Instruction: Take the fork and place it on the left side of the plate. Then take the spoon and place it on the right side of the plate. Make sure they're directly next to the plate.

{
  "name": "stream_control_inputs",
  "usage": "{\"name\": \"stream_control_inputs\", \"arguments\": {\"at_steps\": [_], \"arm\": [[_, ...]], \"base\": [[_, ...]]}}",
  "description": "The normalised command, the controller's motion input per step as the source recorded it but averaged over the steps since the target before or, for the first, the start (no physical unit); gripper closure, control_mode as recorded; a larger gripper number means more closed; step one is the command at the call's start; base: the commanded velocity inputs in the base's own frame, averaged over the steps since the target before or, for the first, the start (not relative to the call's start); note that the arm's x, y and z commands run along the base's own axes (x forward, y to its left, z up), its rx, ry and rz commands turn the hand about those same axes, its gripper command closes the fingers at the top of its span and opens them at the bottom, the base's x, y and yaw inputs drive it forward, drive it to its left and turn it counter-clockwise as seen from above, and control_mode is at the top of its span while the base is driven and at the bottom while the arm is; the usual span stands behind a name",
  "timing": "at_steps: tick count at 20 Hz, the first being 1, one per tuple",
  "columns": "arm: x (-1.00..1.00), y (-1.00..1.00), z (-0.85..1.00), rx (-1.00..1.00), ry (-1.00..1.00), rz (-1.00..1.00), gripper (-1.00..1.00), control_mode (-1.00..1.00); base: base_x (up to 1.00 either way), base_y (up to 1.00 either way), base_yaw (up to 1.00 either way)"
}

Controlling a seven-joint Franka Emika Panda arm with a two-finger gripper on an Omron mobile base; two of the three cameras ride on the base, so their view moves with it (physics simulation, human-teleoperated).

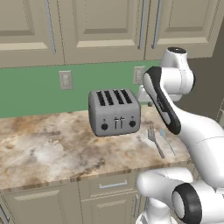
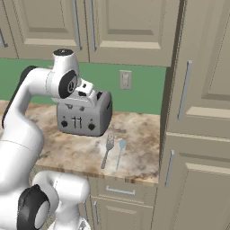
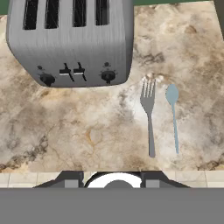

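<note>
Counter (image 3: 65,131): fork (image 3: 148,113), spoon (image 3: 173,114) side by side, below raised gripper.

The white arm (image 1: 192,131) rises from its base at the near edge, bends at a dark-jointed elbow, and reaches up and toward the far side. The wrist (image 2: 67,83) is held high with the hand angled downward and forward. The gripper is visible below the wrist in the right base view, and its jaws are open in the hand view.
</note>
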Motion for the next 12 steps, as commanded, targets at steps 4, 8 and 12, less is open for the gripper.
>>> {"name": "stream_control_inputs", "arguments": {"at_steps": [4, 8, 12], "arm": [[-0.26, 0.00, -0.01, 0.00, -0.01, 0.00, -1.00, -1.00], [-0.81, -0.02, -0.43, 0.00, -0.02, 0.00, -1.00, -1.00], [-0.58, -0.22, -0.88, 0.00, -0.09, -0.01, -1.00, -1.00]], "base": [[0.00, 0.00, 0.00], [0.00, 0.00, 0.00], [0.00, 0.00, 0.00]]}}
